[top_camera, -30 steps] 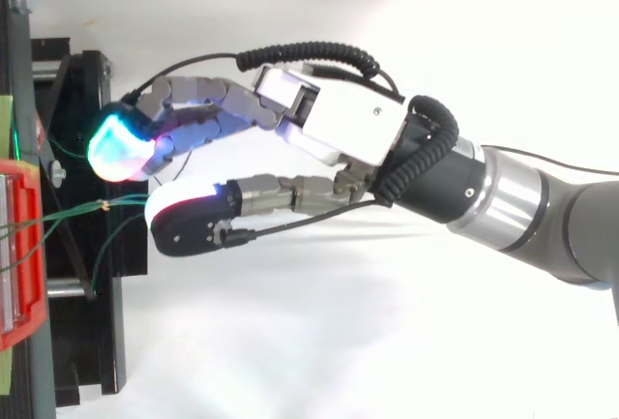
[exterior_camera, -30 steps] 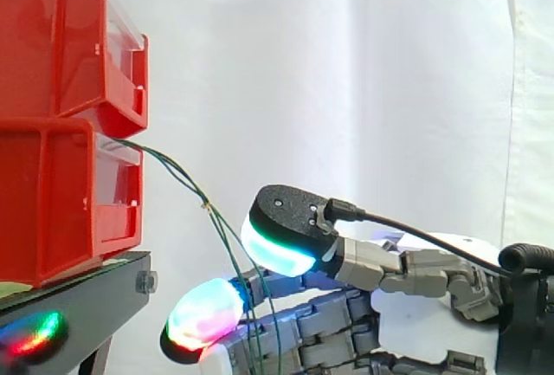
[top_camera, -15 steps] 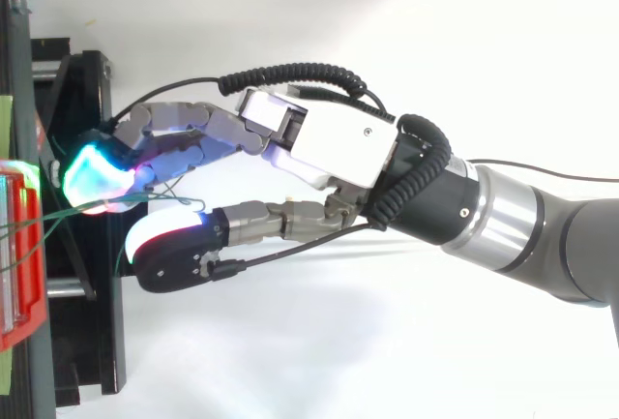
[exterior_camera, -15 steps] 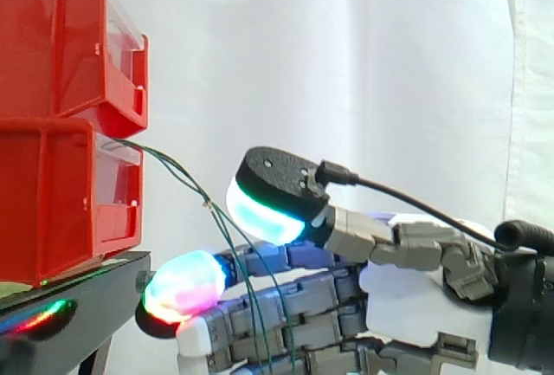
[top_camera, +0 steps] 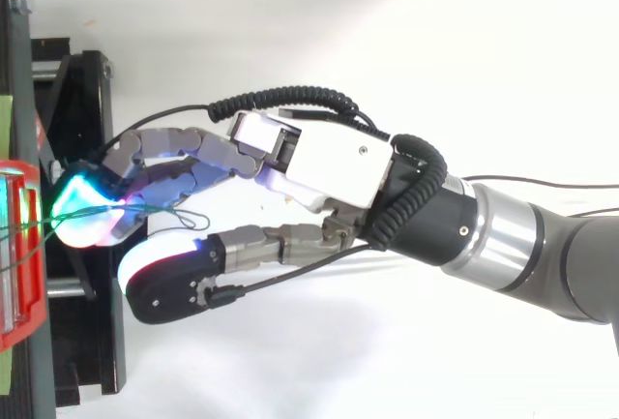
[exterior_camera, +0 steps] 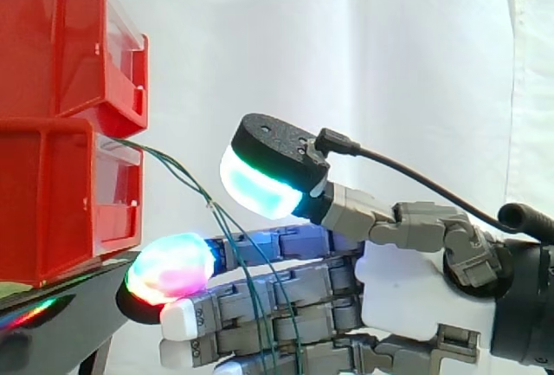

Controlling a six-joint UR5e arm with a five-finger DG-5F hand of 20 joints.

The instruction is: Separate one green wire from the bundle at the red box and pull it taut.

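Seen from above, the robot arm (top_camera: 542,254) enters from the right edge, its wrist angled up and to the left across the middle of the frame. In the side view the hand (exterior_camera: 407,297) sits low at lower right, fingers (exterior_camera: 286,284) stretched nearly straight to the left, stacked close together. The thumb (exterior_camera: 268,176) is raised clear above them, its pad glowing cyan-green. The foremost fingertip (exterior_camera: 169,269) glows in mixed colours.

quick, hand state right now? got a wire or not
hand: open. Its fingers are about straight with the thumb raised off them. The green wires run across the fingers, and none is pinched.
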